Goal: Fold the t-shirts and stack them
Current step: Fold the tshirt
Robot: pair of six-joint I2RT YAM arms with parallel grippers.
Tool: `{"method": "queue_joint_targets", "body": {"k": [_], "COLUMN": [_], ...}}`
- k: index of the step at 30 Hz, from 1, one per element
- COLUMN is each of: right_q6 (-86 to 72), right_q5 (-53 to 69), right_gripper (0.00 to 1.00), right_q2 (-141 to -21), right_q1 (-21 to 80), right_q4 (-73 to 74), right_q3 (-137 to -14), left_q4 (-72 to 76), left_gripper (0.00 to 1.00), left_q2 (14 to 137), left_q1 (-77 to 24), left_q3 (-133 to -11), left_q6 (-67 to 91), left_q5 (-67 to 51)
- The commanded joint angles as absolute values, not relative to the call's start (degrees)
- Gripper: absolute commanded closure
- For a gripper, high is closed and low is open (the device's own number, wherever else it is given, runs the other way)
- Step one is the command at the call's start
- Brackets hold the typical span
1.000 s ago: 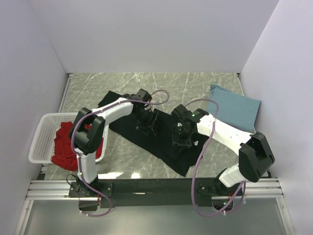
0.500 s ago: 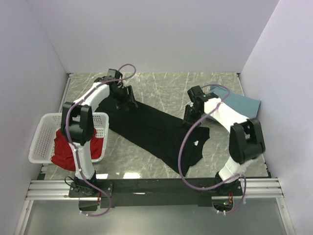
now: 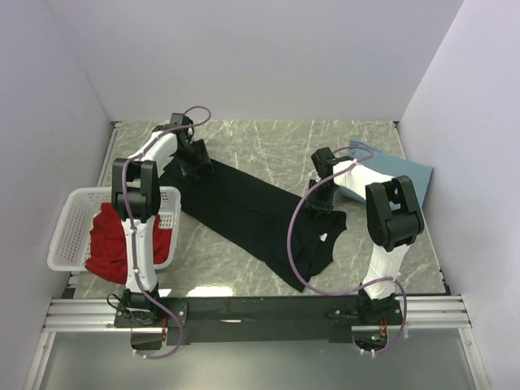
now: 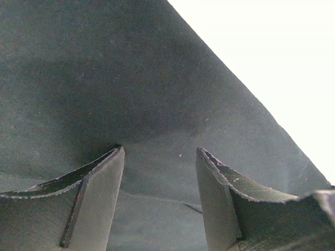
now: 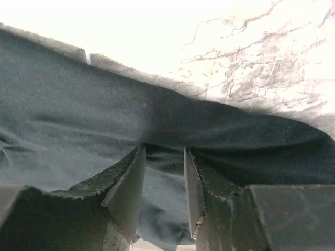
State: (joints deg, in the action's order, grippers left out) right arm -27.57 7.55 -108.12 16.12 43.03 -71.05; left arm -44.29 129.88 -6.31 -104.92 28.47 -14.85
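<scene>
My left claw (image 4: pixel 159 150) is standing wide, its two fingers (image 4: pixel 99 193) well apart. The black t-shirt (image 4: pixel 104 78) is filling nearly everything beyond the tips, and the cloth is creasing right at the fingertips with nothing pinched between them. From above, this claw (image 3: pixel 195 158) is sitting on the far left corner of that shirt, toward the back of the desk (image 3: pixel 268 138). My right claw (image 5: pixel 164 149) is standing narrower, with only a slim gap between its fingers. Dark cloth is bunching in that gap and rising in a ridge just past the tips, and I cannot tell whether I am gripping it or only pressing into it. Beyond the ridge the pale marble is showing. Seen from above, the right claw is reaching down onto the right edge of the black shirt. The shirt is lying spread in a long diagonal band from the far left toward the near right, with a small white square mark (image 3: pixel 325 237) showing near its near-right end. The dusty-blue t-shirt (image 3: pixel 398 172) is lying flat at the far right, near my right arm. The red t-shirt (image 3: pixel 110 244) is lying heaped in the white basket (image 3: pixel 69 215) at the left edge of the desk.
</scene>
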Motion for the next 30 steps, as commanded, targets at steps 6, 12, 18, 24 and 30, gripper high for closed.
{"method": "queue_joint_targets", "body": {"k": [6,12,18,24,30], "right_q6": [-29.6,-32.9,-37.7,-42.4,-41.0], "right_q5": [9.0,11.3,12.7,13.4,9.8], "right_gripper": [0.59,0.59,0.59,0.59,0.59], "right_q2": [-111.0,-109.0,-105.0,-99.6,-94.0], "right_q1": [15.8,17.0,21.9,28.4,29.7], "right_q4": [44.5,43.3,41.7,41.3,49.0], "right_q3": [-67.3,-61.0,-54.0,-50.8,-59.5], "left_q4": [-43.3,-40.4,-37.0,-36.3,-38.8], "left_gripper": [0.36,0.35,0.34,0.32,0.30], "left_q2": [141.3,143.8,144.9,144.9,142.0], "left_q1": [-6.3,-8.1,-13.3,-17.2,-17.5], "left_q3": [-116.5,-117.7,-118.6,-120.9,-126.5], "left_q6": [23.4,22.3,20.2,21.7,22.9], "left_q5": [-11.3,-14.5,-18.2,-19.8,-19.2]}}
